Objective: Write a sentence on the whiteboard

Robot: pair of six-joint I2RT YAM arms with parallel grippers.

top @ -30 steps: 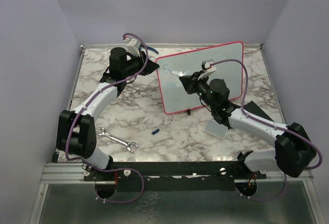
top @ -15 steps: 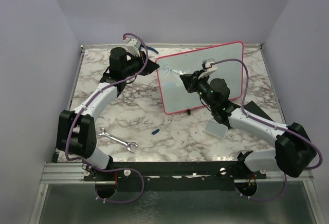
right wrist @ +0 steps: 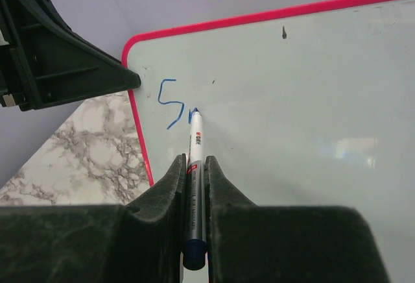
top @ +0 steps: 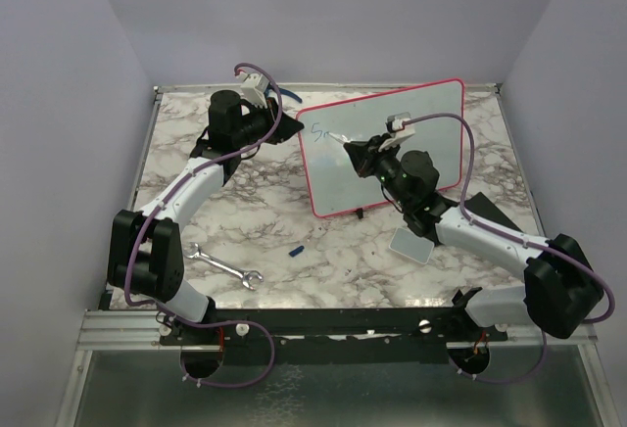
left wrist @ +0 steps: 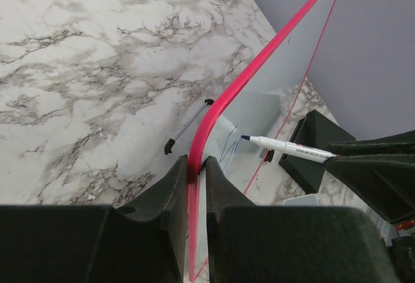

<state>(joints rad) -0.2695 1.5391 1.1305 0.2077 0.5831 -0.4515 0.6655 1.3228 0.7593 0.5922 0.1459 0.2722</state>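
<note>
Barely begun: of the blue handwritten sentence [right wrist: 170,103], only an "S" and one stroke on the glossy white red-framed whiteboard [right wrist: 311,88]. Pinching a slim white marker [right wrist: 195,141] in the right end effector [right wrist: 194,160], clamping the board's edge with the left end effector [left wrist: 196,163].

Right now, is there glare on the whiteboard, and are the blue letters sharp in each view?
Right wrist: faint pale reflection on the whiteboard, blue letters sharp. Left wrist: board nearly edge-on, several blue strokes show. Top external: no strong glare, letters small and thin but the "S" readable.
</note>
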